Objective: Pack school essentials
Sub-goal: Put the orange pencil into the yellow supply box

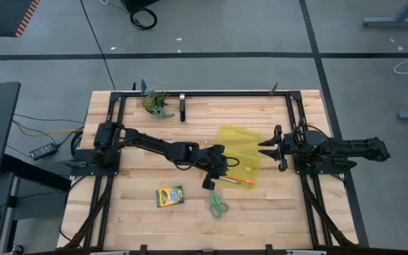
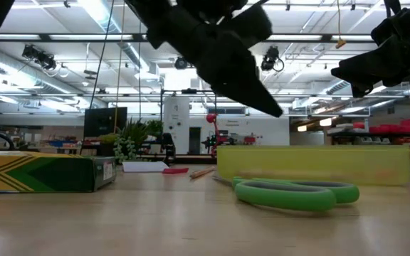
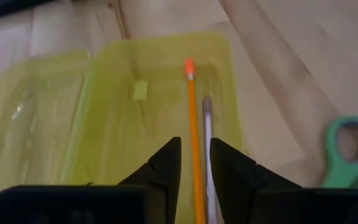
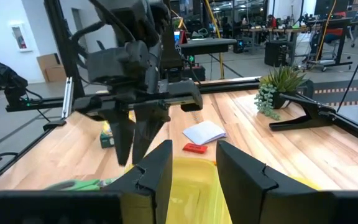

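An orange pencil (image 3: 193,124) lies lengthwise in the translucent yellow pouch (image 3: 135,124), with a thin grey one (image 3: 207,130) beside it. My left gripper (image 3: 196,163) hovers over them, slanting down. It is closing, its fingers standing either side of the orange pencil and apart from it. In the high view this gripper (image 1: 218,172) is at the pouch's (image 1: 241,150) near left corner. The crayon box (image 1: 169,196) and green-handled scissors (image 1: 217,205) lie flat near the front edge. My right gripper (image 1: 270,146) waits open at the pouch's right side.
A white-and-blue pad (image 4: 205,132) and a small red piece (image 4: 196,148) lie left of the pouch, under my left arm. A green leafy figure (image 1: 156,103) stands at the far edge. A black frame (image 1: 204,93) rims the table. Bare wood lies along the front.
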Available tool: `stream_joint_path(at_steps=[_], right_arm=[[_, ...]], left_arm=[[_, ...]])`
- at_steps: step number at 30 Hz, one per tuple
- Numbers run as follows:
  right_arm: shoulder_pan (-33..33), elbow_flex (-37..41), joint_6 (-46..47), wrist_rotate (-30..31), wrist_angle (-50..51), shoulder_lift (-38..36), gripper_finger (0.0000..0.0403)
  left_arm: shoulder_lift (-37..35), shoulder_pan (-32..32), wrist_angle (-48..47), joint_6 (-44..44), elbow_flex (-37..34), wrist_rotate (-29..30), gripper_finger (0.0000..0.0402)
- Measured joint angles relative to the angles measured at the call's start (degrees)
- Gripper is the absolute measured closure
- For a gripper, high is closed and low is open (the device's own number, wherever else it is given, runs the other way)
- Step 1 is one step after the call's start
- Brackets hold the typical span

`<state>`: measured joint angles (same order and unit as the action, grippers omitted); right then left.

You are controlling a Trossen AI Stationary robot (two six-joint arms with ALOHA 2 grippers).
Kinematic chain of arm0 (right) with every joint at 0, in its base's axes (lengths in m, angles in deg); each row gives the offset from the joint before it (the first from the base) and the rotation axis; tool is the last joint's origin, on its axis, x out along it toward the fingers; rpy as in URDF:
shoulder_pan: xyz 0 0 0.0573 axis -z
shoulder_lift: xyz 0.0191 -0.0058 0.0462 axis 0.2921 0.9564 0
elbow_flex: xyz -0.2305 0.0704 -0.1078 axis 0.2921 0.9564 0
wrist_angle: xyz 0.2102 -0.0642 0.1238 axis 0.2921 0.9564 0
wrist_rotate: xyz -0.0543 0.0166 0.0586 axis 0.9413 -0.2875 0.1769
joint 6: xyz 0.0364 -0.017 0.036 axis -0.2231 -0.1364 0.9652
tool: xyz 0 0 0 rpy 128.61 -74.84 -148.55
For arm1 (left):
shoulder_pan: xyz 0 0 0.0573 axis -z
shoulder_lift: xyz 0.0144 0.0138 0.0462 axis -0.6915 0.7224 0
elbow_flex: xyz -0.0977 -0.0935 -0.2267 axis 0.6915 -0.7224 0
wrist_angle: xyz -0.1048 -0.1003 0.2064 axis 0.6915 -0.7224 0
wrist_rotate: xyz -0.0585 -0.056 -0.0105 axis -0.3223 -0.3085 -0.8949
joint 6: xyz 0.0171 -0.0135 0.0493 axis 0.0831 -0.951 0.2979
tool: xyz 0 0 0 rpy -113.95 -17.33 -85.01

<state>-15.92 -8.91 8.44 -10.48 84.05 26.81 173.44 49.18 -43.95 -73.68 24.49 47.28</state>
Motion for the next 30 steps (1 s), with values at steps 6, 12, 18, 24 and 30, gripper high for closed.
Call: stream_joint_path(at_steps=[6,12,18,24,30], right_arm=[[-0.02,0.0,0.0,0.02,-0.04,0.11,0.0272],[-0.07,0.0,-0.02,0.09,-0.04,0.22,0.0272],[-0.07,0.0,0.0,0.2,0.0,1.13,0.0272],[-0.07,0.0,0.0,0.18,0.03,1.47,0.0272],[-0.07,0.0,0.0,0.17,0.03,1.83,0.0272]], left_arm=[[-4.26,-2.07,0.96,-4.77,-6.83,2.16,0.0319],[-6.56,-1.46,-1.56,-11.06,-12.14,11.37,0.0319],[-8.5,-0.99,-2.96,-19.44,-15.25,17.19,0.0319],[-10.19,-0.77,-4.68,-24.32,-15.24,19.71,0.0319],[-10.18,-3.85,-7.21,-33.36,-15.35,20.56,0.0313]])
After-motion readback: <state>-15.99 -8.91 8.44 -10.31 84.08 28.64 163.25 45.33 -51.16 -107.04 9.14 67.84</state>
